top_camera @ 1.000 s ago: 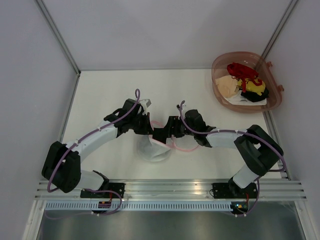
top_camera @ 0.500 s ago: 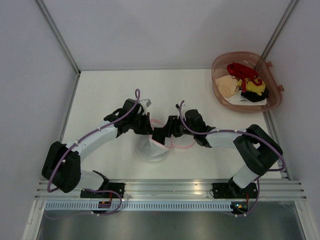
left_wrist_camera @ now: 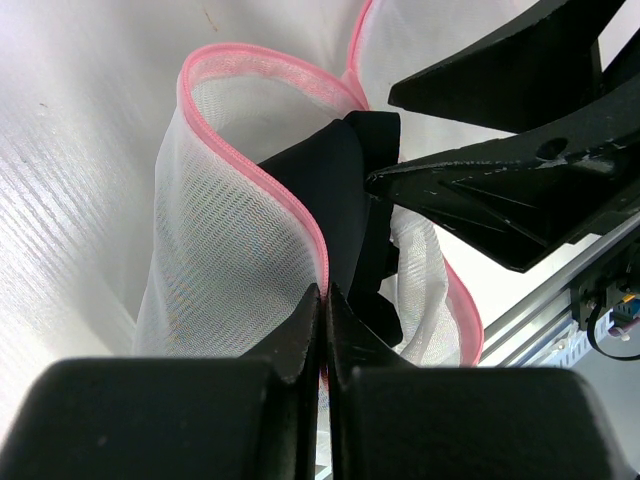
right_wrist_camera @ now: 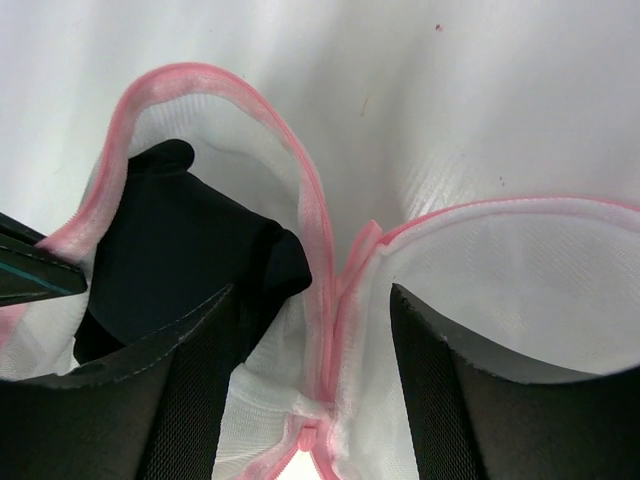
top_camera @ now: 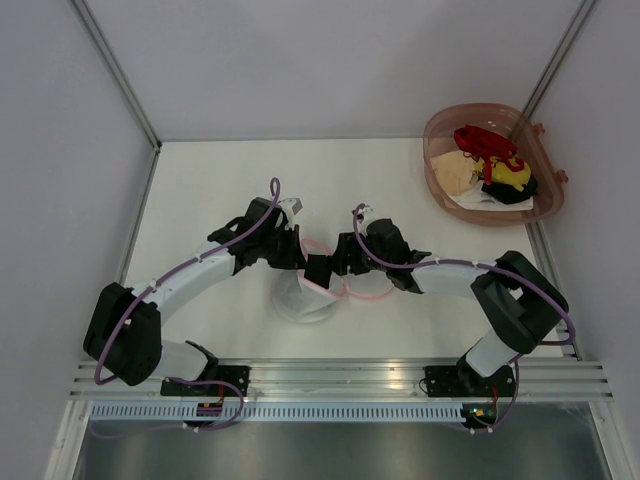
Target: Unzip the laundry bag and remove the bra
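Left gripper [left_wrist_camera: 325, 297] was clenched on the pink zipper rim [left_wrist_camera: 250, 165] of the laundry bag [left_wrist_camera: 215, 260]; in its wrist view we saw the two black fingers [left_wrist_camera: 296, 340] meet, with the rim pinched between their tips. The bag was already open, and its white mesh hung in loose folds from the rim. Inside the opening lay the black bra [left_wrist_camera: 335, 190], against the mesh wall. The right gripper [right_wrist_camera: 312, 300] was released: its fingers [right_wrist_camera: 190, 400] stood apart, one on each side of a fold of the rim, where two parts of the pink edge ran side by side. The finger on the bra's side was in the mouth of the bag, and from the left wrist view its tip seemed to touch the dark cloth, but we could not tell this for sure. On the white table [top_camera: 220, 190] the bag sat close to the near edge, about at its middle, with both arms bent over it. A pinkish-brown basket [top_camera: 428, 150] stood at the far right corner, well apart from the bag, and held red, yellow, black and beige clothes [top_camera: 490, 160].
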